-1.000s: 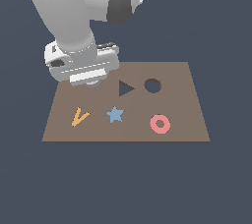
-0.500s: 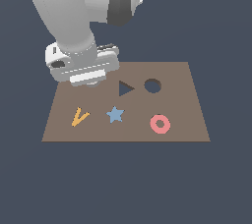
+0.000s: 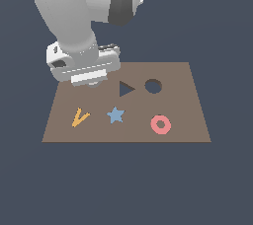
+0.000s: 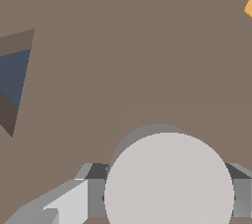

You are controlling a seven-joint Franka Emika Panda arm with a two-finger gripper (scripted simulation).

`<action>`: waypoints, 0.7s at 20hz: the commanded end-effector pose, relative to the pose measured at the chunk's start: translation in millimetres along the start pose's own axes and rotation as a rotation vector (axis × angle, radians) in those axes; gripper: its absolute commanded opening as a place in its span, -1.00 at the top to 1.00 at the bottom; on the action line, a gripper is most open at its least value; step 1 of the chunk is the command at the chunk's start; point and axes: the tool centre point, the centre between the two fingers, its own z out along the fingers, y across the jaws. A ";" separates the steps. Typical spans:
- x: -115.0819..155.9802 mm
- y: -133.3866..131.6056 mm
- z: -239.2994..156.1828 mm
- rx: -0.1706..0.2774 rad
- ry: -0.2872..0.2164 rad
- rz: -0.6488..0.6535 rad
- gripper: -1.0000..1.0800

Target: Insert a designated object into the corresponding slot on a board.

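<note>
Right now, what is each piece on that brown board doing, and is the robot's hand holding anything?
Gripper: fingers on either side of the disc; a firm grip cannot be confirmed.
Grey-white disc: between the fingers, above the board.
Board: lying flat.
Round hole: empty.
Triangular hole: empty.
Blue star: lying on the board.
Pink ring: lying on the board.
Orange V piece: lying on the board.

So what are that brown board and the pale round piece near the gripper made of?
It's a simulator render, so only a guess. The board looks like matte wood or fibreboard: flat, even brown, no shine or grain. The pale round piece looks like smooth matte plastic: uniform grey-white, no gloss. It sits between the gripper fingers; whether they grip it, I can't tell.
</note>
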 end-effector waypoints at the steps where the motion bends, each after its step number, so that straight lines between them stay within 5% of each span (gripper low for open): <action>1: -0.9 -2.9 -0.1 0.000 0.000 0.015 1.00; 14: -8.4 -39.8 -1.8 0.000 0.000 0.222 1.00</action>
